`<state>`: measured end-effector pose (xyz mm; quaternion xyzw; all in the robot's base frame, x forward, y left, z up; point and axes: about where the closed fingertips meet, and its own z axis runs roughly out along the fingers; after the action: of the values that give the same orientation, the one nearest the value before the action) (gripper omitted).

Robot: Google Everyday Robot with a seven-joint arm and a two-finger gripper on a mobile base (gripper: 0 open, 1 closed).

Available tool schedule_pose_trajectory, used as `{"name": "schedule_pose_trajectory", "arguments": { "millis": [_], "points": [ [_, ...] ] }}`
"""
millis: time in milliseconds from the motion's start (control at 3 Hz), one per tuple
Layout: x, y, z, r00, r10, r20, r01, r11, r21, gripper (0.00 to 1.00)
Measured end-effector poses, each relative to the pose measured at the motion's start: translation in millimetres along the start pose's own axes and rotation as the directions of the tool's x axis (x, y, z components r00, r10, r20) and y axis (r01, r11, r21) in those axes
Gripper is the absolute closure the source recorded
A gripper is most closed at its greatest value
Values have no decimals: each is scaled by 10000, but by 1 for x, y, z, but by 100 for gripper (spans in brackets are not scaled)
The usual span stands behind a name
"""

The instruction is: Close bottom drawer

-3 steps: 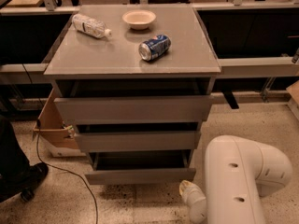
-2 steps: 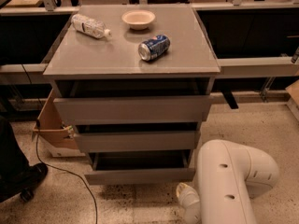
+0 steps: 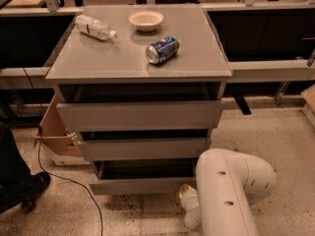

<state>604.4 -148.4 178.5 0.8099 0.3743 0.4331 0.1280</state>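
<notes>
At the far left we see a cardboard box (image 3: 53,132) beside the cabinet. Next comes the bottom drawer (image 3: 142,185), lowest of three, down near the floor. It stands pulled out with its dark inside showing behind the slim front, so we judge the whole push is yet to do (the two drawers above gape too). Its front faces us and its long axis runs left to right; it would slide straight back. Just before the right end of that front, low by the floor, sits the gripper (image 3: 187,195) on the white arm (image 3: 231,186). We cannot tell whether it is open or closed.
</notes>
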Motion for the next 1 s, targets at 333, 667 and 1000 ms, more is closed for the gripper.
{"name": "schedule_pose_trajectory", "arguments": {
  "millis": [333,667,1000],
  "points": [
    [17,-3,14,9997,35,-222,-38,9999,-119,100],
    [23,-3,18,9995,65,-320,-70,9998,-164,100],
    [38,-9,26,9976,121,-674,-135,9997,-201,100]
  ]
}}
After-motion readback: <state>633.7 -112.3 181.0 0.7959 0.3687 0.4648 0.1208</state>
